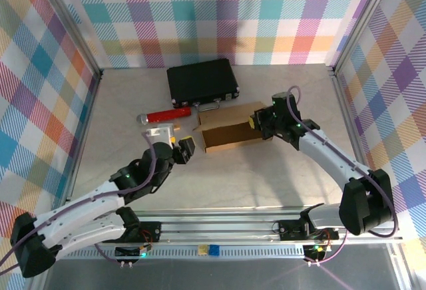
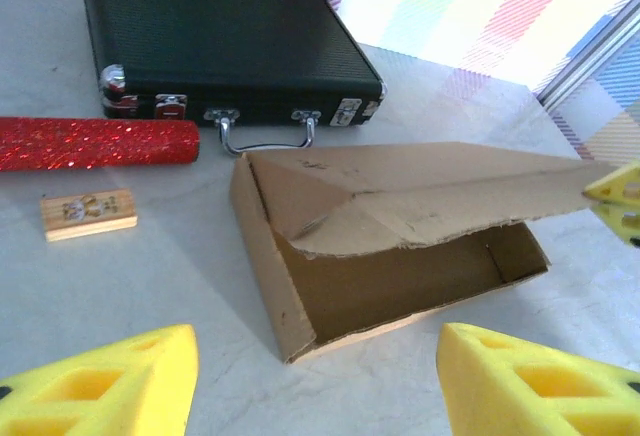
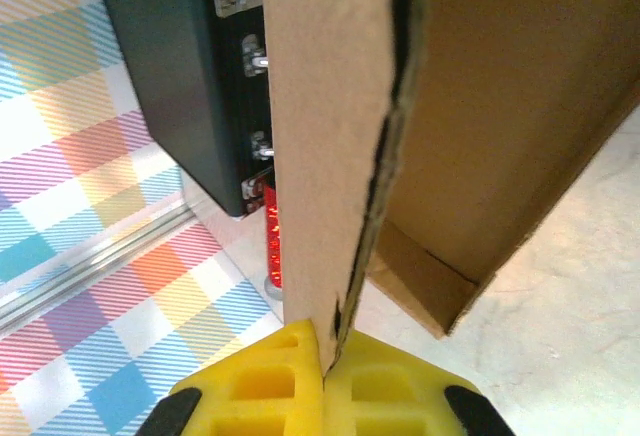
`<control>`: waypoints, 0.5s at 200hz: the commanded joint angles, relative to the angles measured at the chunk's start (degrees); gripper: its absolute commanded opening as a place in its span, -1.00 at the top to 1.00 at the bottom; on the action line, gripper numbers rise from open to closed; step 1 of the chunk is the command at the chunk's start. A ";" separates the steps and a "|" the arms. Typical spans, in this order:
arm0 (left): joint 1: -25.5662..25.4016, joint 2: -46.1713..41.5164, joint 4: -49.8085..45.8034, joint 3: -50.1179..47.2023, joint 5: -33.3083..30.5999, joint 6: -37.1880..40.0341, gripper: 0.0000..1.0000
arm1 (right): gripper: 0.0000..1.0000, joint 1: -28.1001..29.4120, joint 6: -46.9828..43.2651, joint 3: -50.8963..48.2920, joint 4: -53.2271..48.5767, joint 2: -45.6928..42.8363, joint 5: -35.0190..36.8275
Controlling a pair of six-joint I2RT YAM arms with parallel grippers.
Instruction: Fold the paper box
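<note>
- Centrally, table (image 1: 266,177): pale top, plaid walls on three sides.
- Black case (image 1: 202,82): lying flat at the far middle, metal handle on its near side, facing the box.
- Paper box (image 1: 229,134): mid-table, just near of the case. Brown cardboard, partly formed into a shallow open tray, with one long flap raised above it.
- Red glitter tube (image 1: 166,116): lying flat, left of the box.
- Right gripper (image 3: 322,376): at the box's right end, yellow fingers clenched on the raised flap's edge.
- Left gripper (image 2: 320,376): near-left of the box, jaws spread, nothing between them.
- Wooden block (image 2: 88,212): small, flat, just near of the tube.
</note>
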 commanded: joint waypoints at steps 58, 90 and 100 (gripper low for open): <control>2.54 14.07 -19.40 19.60 8.22 -15.94 -0.17 | 1.00 0.29 -1.61 -13.77 3.49 -6.95 -1.89; 5.20 20.99 -19.49 24.31 15.08 -20.08 -0.08 | 1.00 0.28 -3.52 -14.30 3.63 -6.01 -1.90; 5.46 22.65 -20.90 25.33 15.64 -20.89 -0.08 | 1.00 0.28 -4.03 -14.55 3.42 -5.60 -2.23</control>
